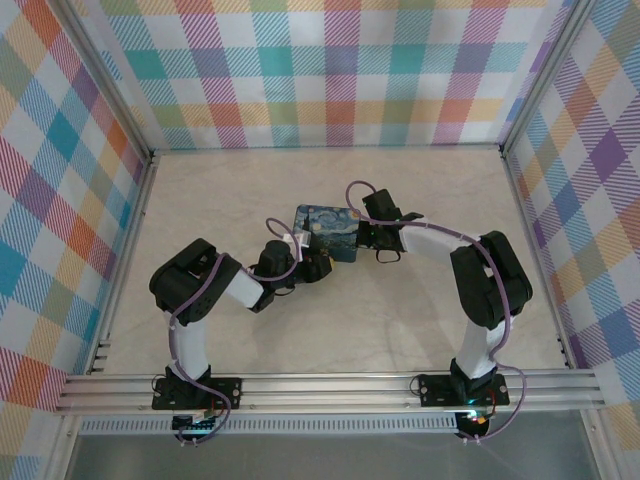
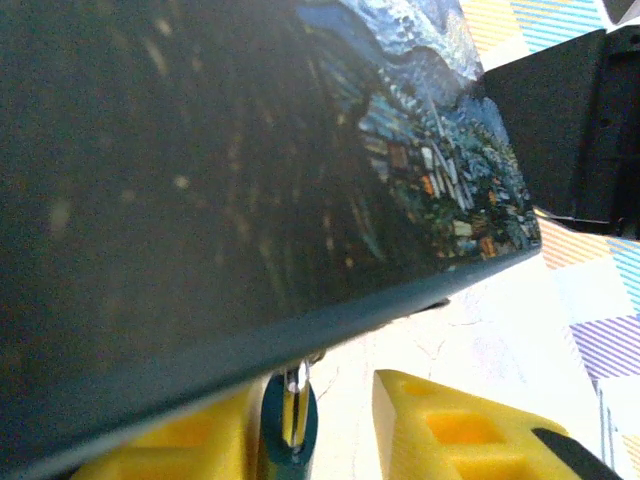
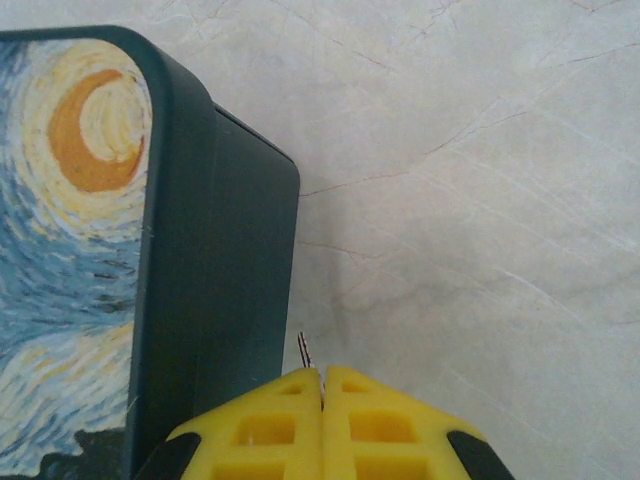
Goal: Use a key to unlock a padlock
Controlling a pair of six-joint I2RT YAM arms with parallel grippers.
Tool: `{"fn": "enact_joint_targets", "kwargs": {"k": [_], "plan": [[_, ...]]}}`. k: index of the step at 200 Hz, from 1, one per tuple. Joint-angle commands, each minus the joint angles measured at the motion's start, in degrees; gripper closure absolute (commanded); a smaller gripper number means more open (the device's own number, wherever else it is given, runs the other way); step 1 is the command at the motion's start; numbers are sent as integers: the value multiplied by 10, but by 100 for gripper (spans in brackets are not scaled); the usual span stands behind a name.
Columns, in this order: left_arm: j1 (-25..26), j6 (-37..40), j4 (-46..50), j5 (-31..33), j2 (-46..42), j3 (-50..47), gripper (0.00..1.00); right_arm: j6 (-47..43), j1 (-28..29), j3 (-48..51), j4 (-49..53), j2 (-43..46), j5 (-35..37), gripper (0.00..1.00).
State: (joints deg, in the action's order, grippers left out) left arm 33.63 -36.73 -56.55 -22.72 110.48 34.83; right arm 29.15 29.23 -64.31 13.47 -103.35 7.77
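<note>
A dark teal box [image 1: 328, 230] printed with a starry-night painting lies mid-table between my two grippers. In the left wrist view a small dark teal padlock [image 2: 290, 430] with a silver shackle hangs just under the box's lower edge [image 2: 330, 335]. My left gripper [image 2: 320, 400] is open around it. The left yellow finger is against the lock and the right finger [image 2: 450, 430] stands apart from it. My right gripper [image 3: 322, 375] is shut beside the box's side wall [image 3: 220, 250]. The thin metal edge of a key [image 3: 305, 350] pokes out between its pads.
The box rests on a pale marbled table [image 1: 400, 320] walled by checked panels [image 1: 60, 200] at left, back and right. My right arm's black wrist [image 2: 590, 120] sits close to the right of the box. Bare tabletop [image 3: 480, 200] lies to the right of the box.
</note>
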Motion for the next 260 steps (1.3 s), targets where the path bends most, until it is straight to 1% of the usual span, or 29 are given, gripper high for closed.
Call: {"fn": "enact_joint_targets", "kwargs": {"k": [1, 30, 41, 60, 80, 88, 118, 163, 188, 217, 260], "plan": [[-7, 4, 81, -9, 12, 7, 68, -2, 4, 7, -10, 21, -9, 100], [-8, 3, 89, -12, 14, 13, 77, -2, 4, 9, -12, 23, -11, 100], [-9, 2, 94, -14, 16, 17, 78, -3, 4, 10, -13, 24, -12, 100], [-9, 0, 103, -19, 19, 24, 84, -4, 4, 11, -12, 26, -11, 100], [-10, -4, 112, -25, 20, 29, 86, -7, 4, 13, -11, 30, -5, 100], [-10, -6, 117, -28, 18, 30, 89, -9, 3, 14, -9, 32, -1, 100], [-9, -16, 174, -37, -3, 43, 93, -17, 0, 21, -3, 46, 8, 100], [-9, -12, 338, -41, -66, 93, 95, -23, -15, 53, -1, 89, 6, 100], [-9, -23, 411, -33, -90, 124, 95, -24, -22, 72, 6, 113, 11, 100], [-8, -48, 462, -34, -104, 161, 95, -22, -29, 107, 12, 160, 11, 100], [-8, -90, 510, -37, -114, 207, 95, -26, -30, 162, 4, 260, -33, 100]]}}
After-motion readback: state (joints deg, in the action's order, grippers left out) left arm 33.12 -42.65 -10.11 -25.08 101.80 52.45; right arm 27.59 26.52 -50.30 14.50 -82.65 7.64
